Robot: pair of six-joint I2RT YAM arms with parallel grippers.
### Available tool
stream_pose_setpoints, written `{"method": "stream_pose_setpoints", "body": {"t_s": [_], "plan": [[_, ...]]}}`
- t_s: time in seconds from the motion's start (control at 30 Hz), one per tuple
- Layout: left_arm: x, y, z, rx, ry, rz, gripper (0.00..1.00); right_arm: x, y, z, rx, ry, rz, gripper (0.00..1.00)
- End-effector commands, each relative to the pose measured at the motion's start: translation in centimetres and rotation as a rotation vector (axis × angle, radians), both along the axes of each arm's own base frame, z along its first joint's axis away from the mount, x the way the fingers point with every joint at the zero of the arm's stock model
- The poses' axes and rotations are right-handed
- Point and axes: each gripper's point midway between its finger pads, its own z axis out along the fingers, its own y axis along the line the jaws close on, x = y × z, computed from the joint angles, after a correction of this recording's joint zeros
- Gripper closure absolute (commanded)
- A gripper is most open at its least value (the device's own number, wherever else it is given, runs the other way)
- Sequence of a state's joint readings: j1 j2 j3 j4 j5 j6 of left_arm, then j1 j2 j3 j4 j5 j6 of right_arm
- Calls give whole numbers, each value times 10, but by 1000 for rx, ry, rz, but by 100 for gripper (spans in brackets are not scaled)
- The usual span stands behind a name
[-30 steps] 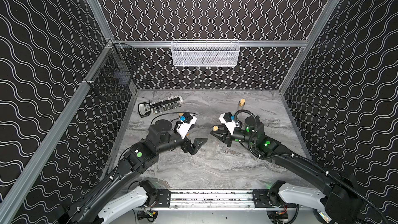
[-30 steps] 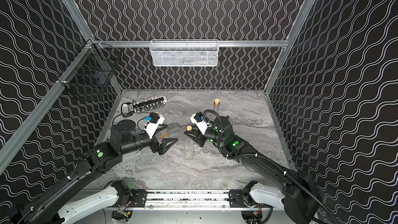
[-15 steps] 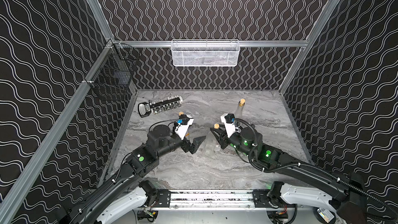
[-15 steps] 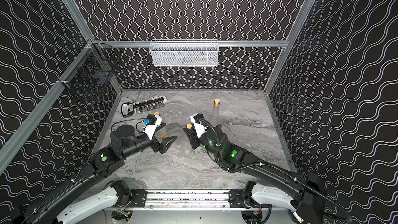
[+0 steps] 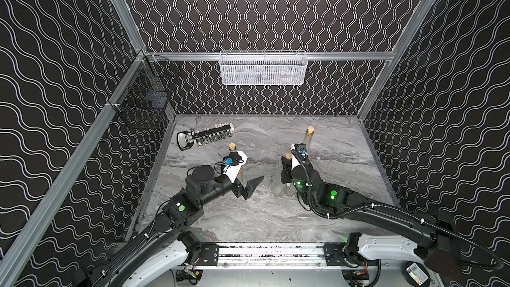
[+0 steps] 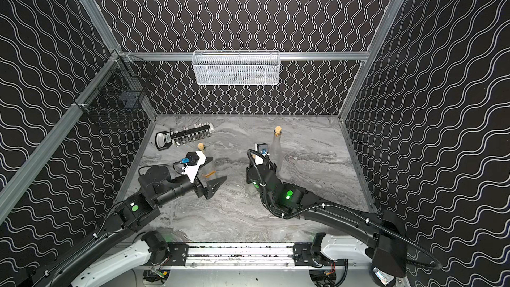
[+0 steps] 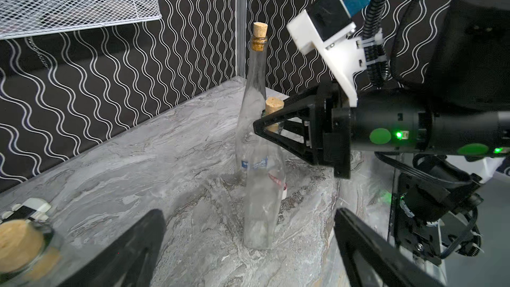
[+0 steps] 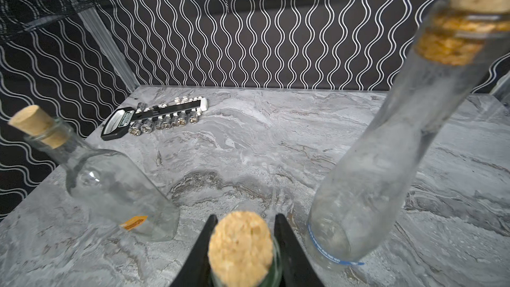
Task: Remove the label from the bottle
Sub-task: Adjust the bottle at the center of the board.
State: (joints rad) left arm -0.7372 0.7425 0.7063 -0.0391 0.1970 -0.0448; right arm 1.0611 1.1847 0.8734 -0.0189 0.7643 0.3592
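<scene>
Right end effector (image 8: 245, 218) pinches the corked neck of the upright bottle (image 7: 263, 233) standing mid-surface (image 5: 276, 216), left end effector (image 7: 249, 213) spread wide facing it; peeling the label (image 7: 277, 182) likely tips the bottle if that narrow neck grip slips.

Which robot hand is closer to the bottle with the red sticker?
Right. The right gripper is closed around the neck of the bottle with the red sticker, just under its cork. The left gripper hangs open beside that bottle, not touching it.
</scene>
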Motion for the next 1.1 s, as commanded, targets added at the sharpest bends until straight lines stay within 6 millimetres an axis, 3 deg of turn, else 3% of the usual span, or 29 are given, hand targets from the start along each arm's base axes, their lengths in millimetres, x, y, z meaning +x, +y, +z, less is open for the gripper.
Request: {"method": "stream_pose_setpoints", "body": {"t_s": [0.0,0.17,0.33,0.5,0.63,0.83,0.9,1.07], "plan": [[-4,-5,9,-15,-39,-44,1,3,-2,5,52,-21,-45,79],[-3,-6,8,-4,-38,-47,1,3,2,0,48,-14,-24,70],[-3,-7,8,0,-35,-48,1,2,7,-4,36,-5,4,53],[-3,-7,8,10,-33,-52,1,0,10,-1,38,-8,32,43],[-4,-10,8,18,-29,-68,1,-3,11,5,47,-15,57,37],[-14,-21,8,44,-11,-159,1,-21,20,29,54,-55,221,18],[-14,-25,8,46,2,-179,1,-30,15,40,56,-71,264,15],[1,-38,6,14,40,-159,1,-53,-23,68,81,-148,293,8]]}}
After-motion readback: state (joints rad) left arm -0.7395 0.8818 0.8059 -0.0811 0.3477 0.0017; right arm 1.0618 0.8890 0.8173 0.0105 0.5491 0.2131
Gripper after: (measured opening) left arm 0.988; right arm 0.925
